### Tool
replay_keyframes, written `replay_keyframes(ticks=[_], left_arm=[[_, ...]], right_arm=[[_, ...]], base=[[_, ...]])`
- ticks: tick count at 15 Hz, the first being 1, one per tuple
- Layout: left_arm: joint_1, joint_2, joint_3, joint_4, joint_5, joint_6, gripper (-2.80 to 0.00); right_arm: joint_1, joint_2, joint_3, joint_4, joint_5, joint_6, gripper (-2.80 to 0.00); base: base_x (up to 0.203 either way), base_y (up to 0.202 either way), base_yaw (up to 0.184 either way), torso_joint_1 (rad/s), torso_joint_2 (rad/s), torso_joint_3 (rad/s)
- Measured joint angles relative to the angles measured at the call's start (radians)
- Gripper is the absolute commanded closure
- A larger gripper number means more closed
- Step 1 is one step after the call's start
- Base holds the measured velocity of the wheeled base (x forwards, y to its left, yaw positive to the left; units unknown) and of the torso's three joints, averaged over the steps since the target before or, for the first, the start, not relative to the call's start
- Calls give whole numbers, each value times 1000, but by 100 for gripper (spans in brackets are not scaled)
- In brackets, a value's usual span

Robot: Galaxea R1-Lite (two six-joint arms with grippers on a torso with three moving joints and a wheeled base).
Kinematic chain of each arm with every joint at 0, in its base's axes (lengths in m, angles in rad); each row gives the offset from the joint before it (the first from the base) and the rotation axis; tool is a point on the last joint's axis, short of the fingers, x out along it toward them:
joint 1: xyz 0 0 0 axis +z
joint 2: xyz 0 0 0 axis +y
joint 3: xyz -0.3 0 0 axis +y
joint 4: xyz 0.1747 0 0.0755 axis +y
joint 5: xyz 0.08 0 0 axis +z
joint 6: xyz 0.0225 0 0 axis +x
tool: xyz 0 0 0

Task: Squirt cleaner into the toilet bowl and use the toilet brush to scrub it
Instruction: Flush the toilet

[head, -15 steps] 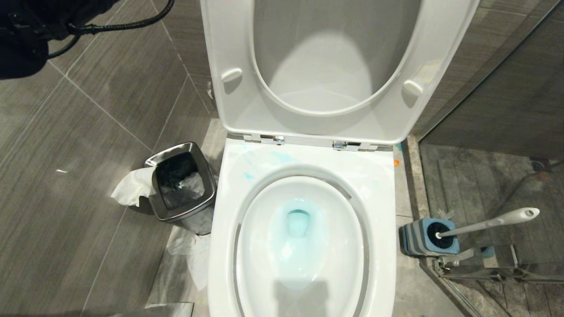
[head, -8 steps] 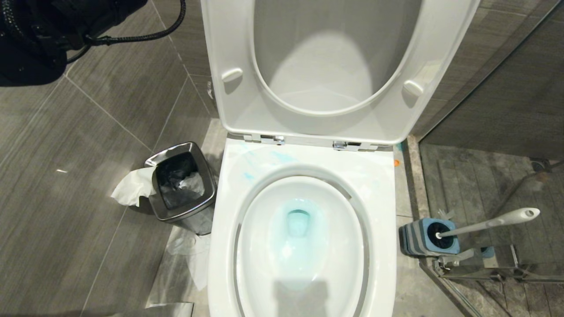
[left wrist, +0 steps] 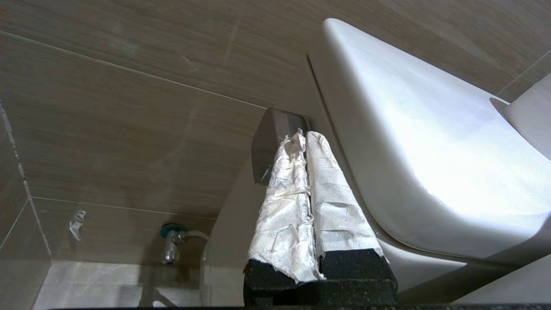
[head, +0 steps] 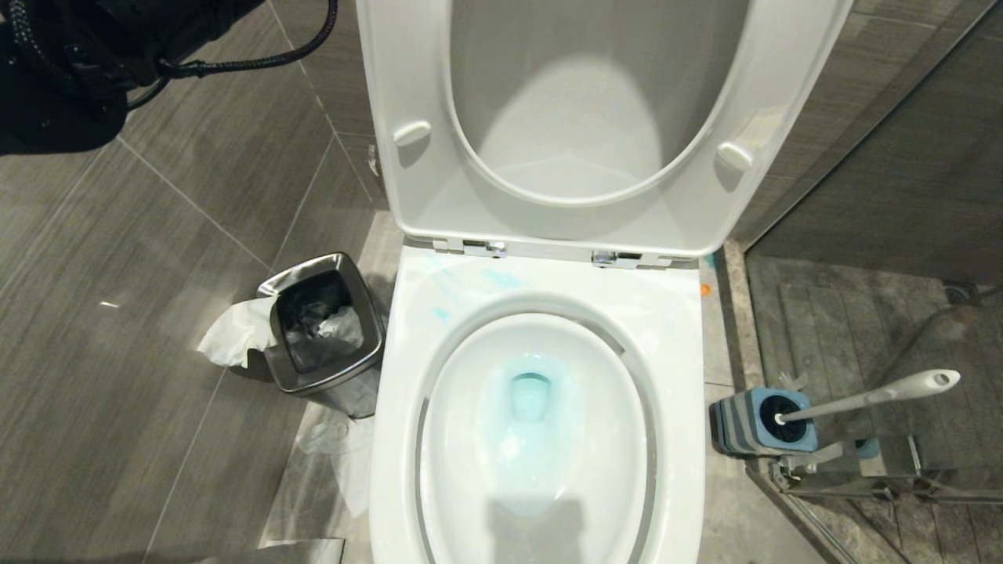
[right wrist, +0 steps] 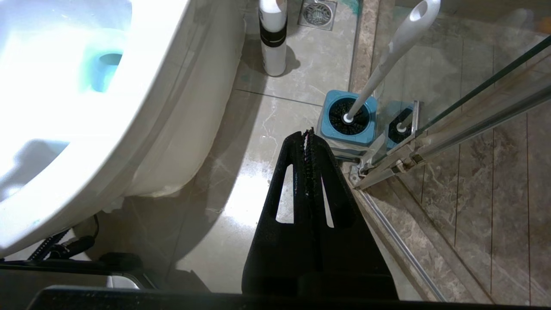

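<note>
Blue cleaner already tints the toilet bowl; scrubbing remains. Toilet brush stands in its holder at 3 o'clock. Left tool and right tool closed, empty.

You are looking at the toilet bowl, a glossy white oval basin with a broad squarish rim, its seat and lid raised upright behind chrome hinges; the cleaner shows as a pale turquoise tint in the water around the drain and as thin blue smears on the rear left of the rim. The toilet brush stands on the floor to the bowl's right; its black bristle head sits down in the holder, and its slim white-grey handle leans away from the bowl.
</note>
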Motion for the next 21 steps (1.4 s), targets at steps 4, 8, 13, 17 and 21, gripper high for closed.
replay_keyframes(ticks=[4,8,13,17,21], left_arm=[[-2,2,1,4,1,11,0],[-9,10,1,8,-3,15,0],[-10,19,1,64,-7,27,0],[-9,24,0,155,-6,42,0],[-9,28,2,256,-27,46,0]], right_arm=[[0,0,0,0,0,0,0],[0,0,0,0,-1,0,0],[0,0,0,0,-1,0,0],[0,0,0,0,-1,0,0],[0,0,0,0,0,0,0]], base=[[0,0,0,0,0,0],[0,0,0,0,0,0],[0,0,0,0,0,0],[0,0,0,0,0,0],[0,0,0,0,0,0]])
